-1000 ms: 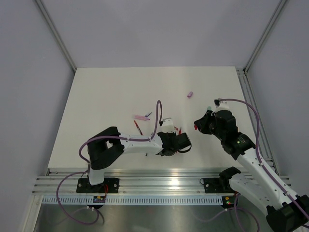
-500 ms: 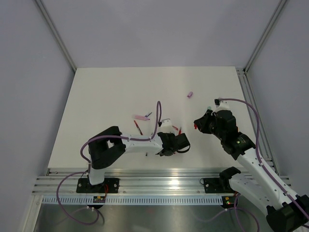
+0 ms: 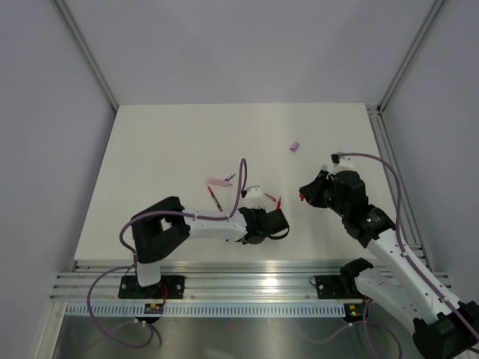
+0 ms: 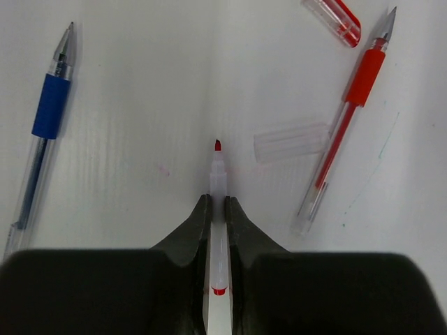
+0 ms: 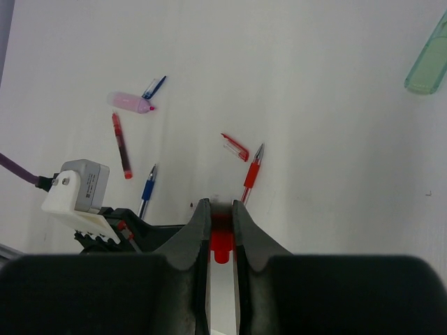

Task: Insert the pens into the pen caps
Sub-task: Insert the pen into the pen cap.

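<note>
Left claw, gripping a red-tipped marker, has drawn back slightly left and toward the near edge of the worktop within the second, baring more of the red pen; its purple cable has swung left with it.

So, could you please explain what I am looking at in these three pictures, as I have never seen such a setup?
These are two robot arms bolted at the near edge of a white table. The wide picture comes from a fixed camera above and behind them. The other two come from a camera on each wrist, looking ahead at whatever that arm grasps. The left hand is shut on a thin white pen with a red tip. The right hand is shut on a small red piece, probably a cap. Lying loose on the table are a blue pen, a red pen, a clear cap, a red cap, a pink highlighter and a lilac cap.
</note>
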Controlling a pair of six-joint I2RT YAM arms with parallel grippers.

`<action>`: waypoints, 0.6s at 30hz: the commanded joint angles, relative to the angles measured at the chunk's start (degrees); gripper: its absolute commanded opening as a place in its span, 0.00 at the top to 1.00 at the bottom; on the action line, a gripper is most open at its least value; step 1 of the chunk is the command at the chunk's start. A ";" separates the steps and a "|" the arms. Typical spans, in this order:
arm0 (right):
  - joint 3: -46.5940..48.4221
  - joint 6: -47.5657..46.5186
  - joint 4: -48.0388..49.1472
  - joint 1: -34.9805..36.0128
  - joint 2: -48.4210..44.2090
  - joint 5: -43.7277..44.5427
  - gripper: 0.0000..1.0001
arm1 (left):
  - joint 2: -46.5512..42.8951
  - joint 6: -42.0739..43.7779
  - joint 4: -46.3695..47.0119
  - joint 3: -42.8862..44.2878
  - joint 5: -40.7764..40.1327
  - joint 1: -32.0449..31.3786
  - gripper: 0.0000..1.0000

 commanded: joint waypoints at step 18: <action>-0.47 -0.96 3.02 -0.52 -0.32 -1.31 0.94 | -0.76 8.34 -1.42 -7.11 1.84 -0.97 0.82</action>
